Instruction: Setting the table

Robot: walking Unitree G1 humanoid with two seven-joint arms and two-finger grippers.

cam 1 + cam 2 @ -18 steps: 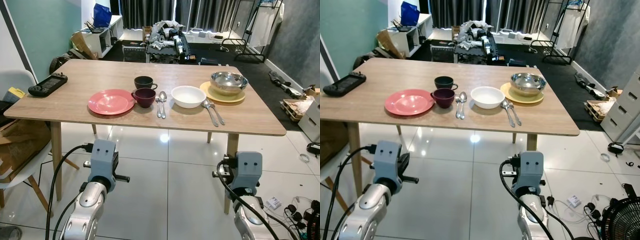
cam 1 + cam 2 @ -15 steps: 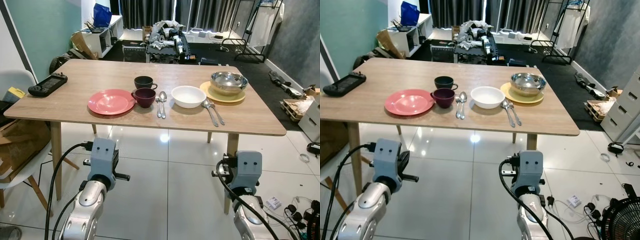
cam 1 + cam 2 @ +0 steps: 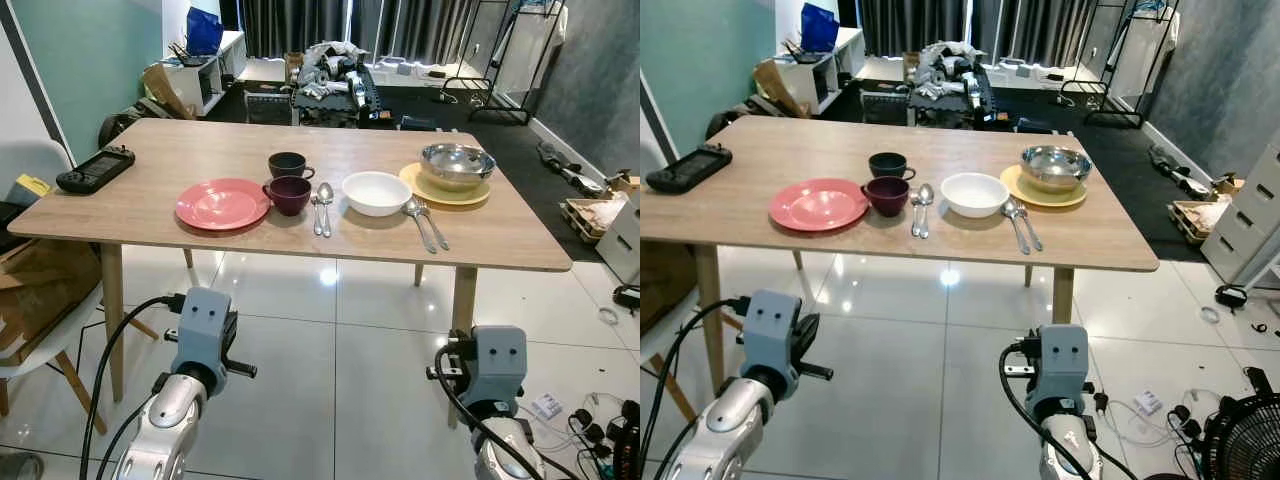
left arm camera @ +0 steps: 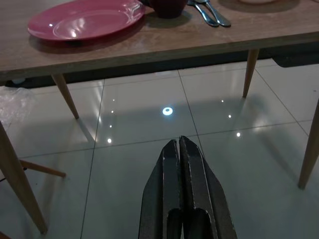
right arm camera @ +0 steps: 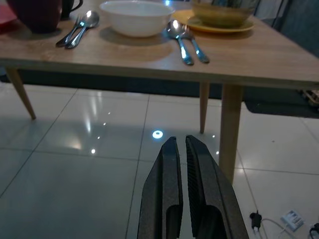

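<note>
On the wooden table (image 3: 180,150) lie a pink plate (image 3: 222,203), a maroon cup (image 3: 290,194) and a dark cup (image 3: 288,164). A spoon and fork sit beside a white bowl (image 3: 376,192). To their right are a spoon and fork (image 3: 425,222), then a steel bowl (image 3: 457,164) on a yellow plate (image 3: 445,192). Both arms hang low in front of the table, over the floor. My left gripper (image 4: 178,142) is shut and holds nothing. My right gripper (image 5: 178,140) is slightly open, also holding nothing. Both point toward the table's near edge from below its top.
A black handheld console (image 3: 95,168) rests at the table's left end. A white chair (image 3: 30,300) stands to the left, cables and a fan (image 3: 1240,440) on the floor to the right. Glossy white tiles (image 3: 330,330) lie between me and the table.
Both wrists have dropped a little lower in the eye views. The dishes on the table have not moved.
</note>
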